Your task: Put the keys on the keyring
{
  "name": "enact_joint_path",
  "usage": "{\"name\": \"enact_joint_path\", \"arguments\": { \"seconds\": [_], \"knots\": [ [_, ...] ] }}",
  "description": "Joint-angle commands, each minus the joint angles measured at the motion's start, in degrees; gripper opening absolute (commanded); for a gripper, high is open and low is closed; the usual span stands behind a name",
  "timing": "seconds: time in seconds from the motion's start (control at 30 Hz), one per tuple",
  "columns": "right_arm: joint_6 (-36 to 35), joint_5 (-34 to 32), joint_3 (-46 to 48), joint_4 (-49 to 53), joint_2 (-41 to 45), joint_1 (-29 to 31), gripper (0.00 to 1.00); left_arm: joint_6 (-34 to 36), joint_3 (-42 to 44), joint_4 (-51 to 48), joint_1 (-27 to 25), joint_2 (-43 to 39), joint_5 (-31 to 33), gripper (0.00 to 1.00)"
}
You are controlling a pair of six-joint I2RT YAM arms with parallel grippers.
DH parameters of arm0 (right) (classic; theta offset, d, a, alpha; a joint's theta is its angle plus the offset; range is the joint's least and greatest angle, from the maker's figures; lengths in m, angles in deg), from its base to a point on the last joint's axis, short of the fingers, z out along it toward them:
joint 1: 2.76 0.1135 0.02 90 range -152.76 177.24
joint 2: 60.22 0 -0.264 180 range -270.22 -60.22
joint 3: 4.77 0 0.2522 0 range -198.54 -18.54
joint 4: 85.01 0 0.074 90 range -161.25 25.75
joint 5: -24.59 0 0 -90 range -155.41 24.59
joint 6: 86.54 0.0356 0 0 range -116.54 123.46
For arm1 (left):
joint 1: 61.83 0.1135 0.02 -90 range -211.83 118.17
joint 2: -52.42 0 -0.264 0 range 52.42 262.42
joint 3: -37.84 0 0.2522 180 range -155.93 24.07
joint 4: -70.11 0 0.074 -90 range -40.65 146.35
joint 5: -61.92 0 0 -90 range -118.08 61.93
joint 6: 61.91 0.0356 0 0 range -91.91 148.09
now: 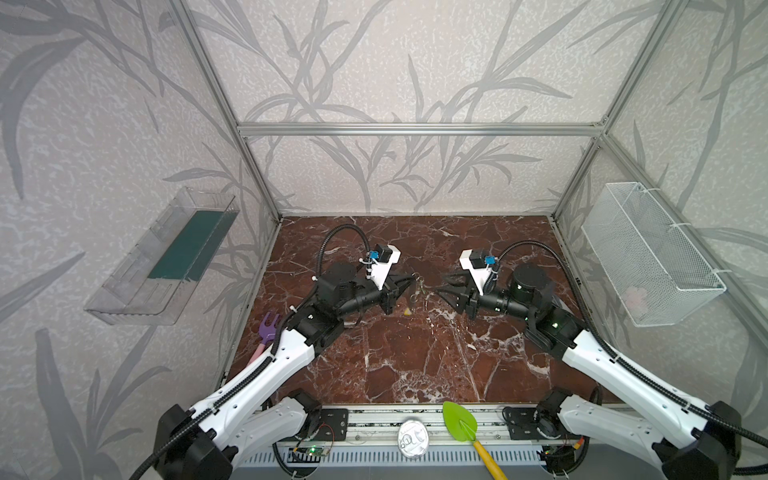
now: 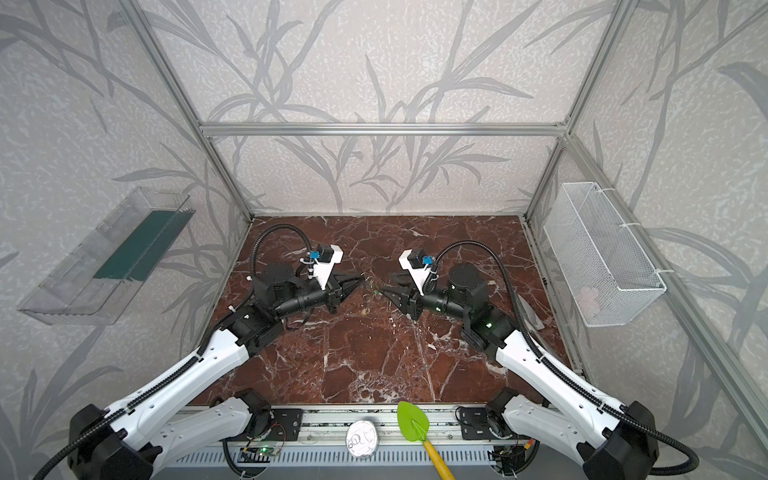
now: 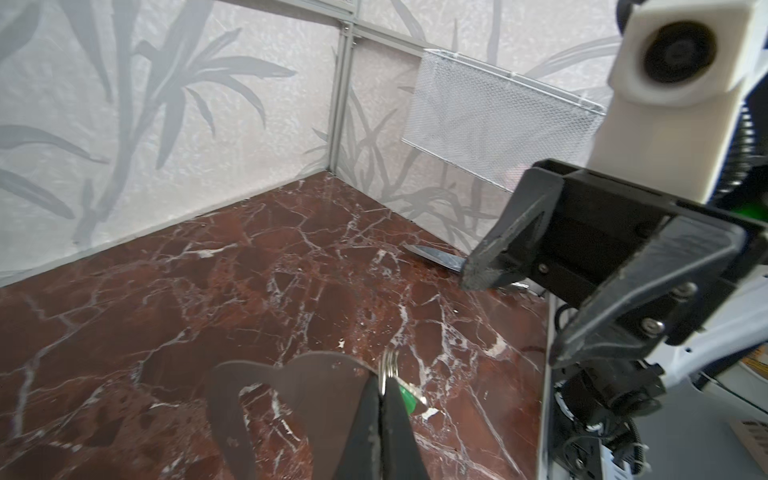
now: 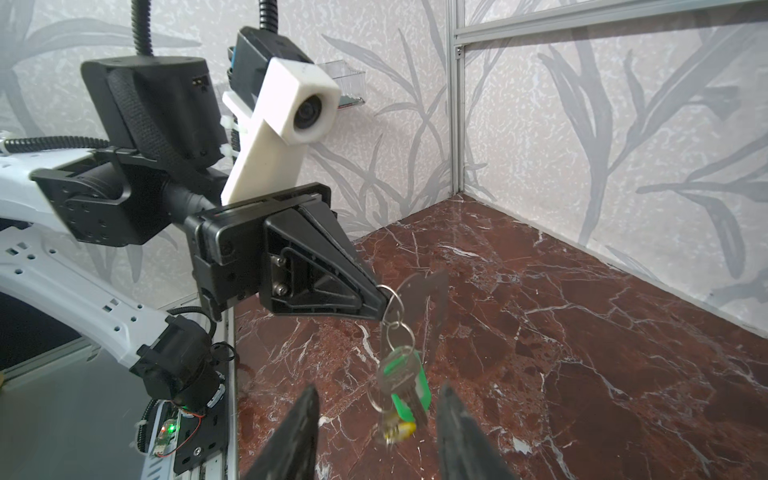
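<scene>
— Two keys [image 4: 399, 386] are hanging in the air between the arms, well above the desk [image 4: 582, 332]; what is carrying them?

— The left claw [image 4: 380, 297] is carrying them; its jaws are pressing fully together on the edge of the keyring [image 4: 430, 291], the flat grey plate, and on a wire ring [image 4: 395, 309] at that edge; the keys are dangling below on further small rings, the green tag [image 4: 405, 370] sitting above the yellow tag [image 4: 400, 430].

— Why is it holding them so high?

— I am guessing that lifting is letting the bunch hang straight and clear of the desk, so the other arm is getting free access from the side; the plate is standing on edge, probably for the same reason.

— What is the right claw [image 4: 379, 392] doing?

— Its jaws are standing moderately apart on either side of the hanging keys; as far as its wrist view is showing, they are touching neither key and holding nothing.

— Is the job looking finished?

— Nearly, I am thinking; both tags are seemingly hanging from the ring at the plate; whether that ring is really passing through one of the plate's holes is hiding behind the left fingertips; in both top views the bunch is showing too small to judge.
</scene>
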Motion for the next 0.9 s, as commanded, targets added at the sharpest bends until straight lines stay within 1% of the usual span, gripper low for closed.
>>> {"name": "enact_joint_path", "arguments": {
  "seconds": [0.0,0.1,0.23,0.37,0.6,0.87],
  "knots": [
    [-1.86,2.99,-1.91,-1.13,-1.00,-0.17,0.39,-0.84,0.97,7.70,0.80,0.10,-10.40,0.00],
    [-2.06,4.82,-1.67,-2.08,-1.72,-0.18,0.34,-1.92,2.51,11.66,1.25,0.64,-13.13,0.00],
    [-2.03,5.58,-1.27,-3.12,-2.23,-0.14,0.34,-2.87,3.34,13.90,1.38,1.30,-14.97,0.00],
    [-1.70,6.63,-0.88,-4.41,-2.47,-0.14,0.34,-3.46,3.85,15.55,1.40,1.27,-15.10,0.00],
    [-1.54,7.16,-0.85,-5.34,-3.07,-0.18,0.26,-3.89,4.26,17.07,1.40,1.28,-16.08,0.00],
    [-0.87,8.07,-0.87,-6.82,-3.79,-0.18,0.23,-4.59,4.25,18.33,1.44,1.75,-16.43,0.00]
  ]
}}
